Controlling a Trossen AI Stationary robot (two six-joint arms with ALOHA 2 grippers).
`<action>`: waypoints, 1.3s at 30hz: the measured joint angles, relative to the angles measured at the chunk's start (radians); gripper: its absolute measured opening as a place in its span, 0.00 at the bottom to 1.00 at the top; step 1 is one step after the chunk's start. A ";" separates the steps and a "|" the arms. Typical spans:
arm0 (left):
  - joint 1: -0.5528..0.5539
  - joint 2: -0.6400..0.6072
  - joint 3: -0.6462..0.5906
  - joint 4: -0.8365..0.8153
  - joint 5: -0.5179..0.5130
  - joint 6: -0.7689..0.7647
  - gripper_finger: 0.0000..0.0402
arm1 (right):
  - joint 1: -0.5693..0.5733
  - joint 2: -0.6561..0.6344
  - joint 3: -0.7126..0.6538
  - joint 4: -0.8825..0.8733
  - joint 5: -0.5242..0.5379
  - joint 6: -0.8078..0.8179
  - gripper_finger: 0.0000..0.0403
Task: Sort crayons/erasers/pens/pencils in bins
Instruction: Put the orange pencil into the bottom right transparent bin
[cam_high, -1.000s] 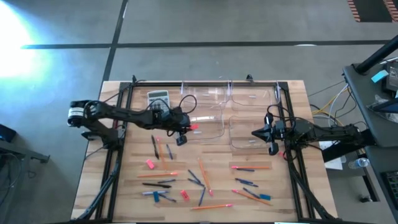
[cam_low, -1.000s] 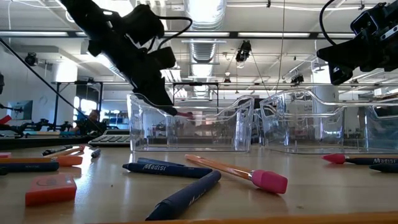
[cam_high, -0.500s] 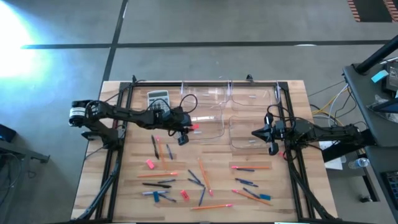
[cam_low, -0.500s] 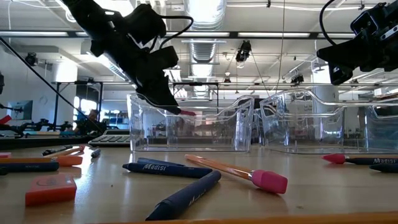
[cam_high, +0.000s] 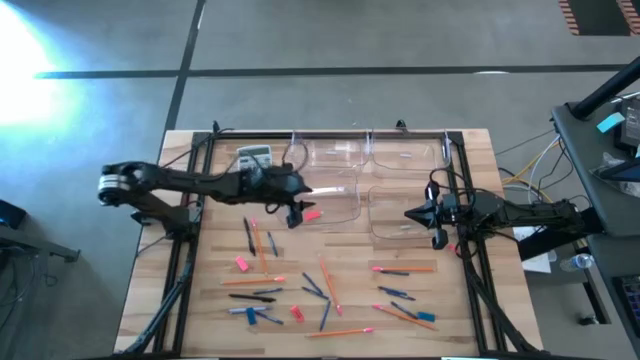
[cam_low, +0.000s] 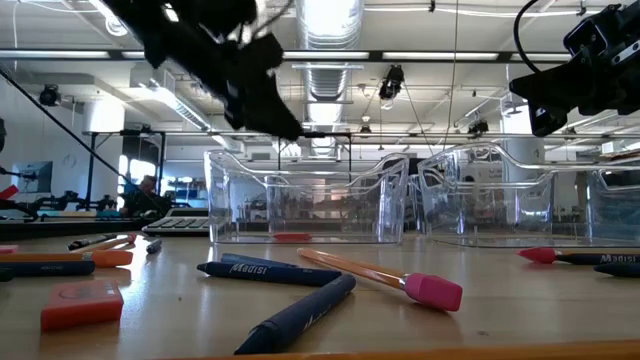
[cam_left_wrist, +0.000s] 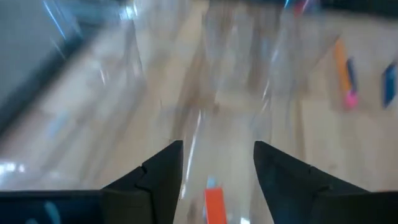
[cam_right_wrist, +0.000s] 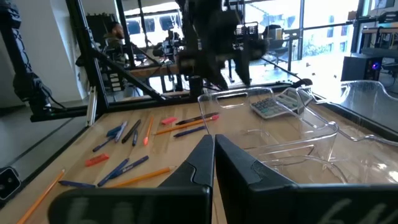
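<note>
Clear plastic bins (cam_high: 335, 190) fill the upper middle of the high view, and our left pincer (cam_high: 292, 206), partly open, sits at the left rim of the nearest one with a pink eraser (cam_high: 312, 214) lying just inside. We judge the drop done, so lift clear without clipping the rim. Pencils (cam_high: 339, 331), pens and erasers litter the lower surface (cam_high: 470, 150); the right pincer (cam_high: 433, 212), pressed together, waits mid-right.

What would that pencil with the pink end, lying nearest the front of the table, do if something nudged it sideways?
The pencil is a long, thin stick lying flat on the bare wood table, so it would probably roll or pivot. It looks stiff and light. Its chunky pink end may drag, swinging it around rather than letting it roll straight.
</note>
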 joint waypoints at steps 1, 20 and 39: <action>-0.003 -0.038 -0.004 0.002 -0.001 0.000 0.45 | 0.000 0.000 0.000 0.000 0.000 0.000 0.02; -0.400 -0.451 -0.428 0.635 -0.183 -0.022 0.45 | 0.000 0.000 0.000 0.000 0.000 0.000 0.02; -0.407 -0.298 -0.406 0.838 -0.145 -0.016 0.45 | 0.000 0.000 0.000 0.005 0.001 -0.010 0.02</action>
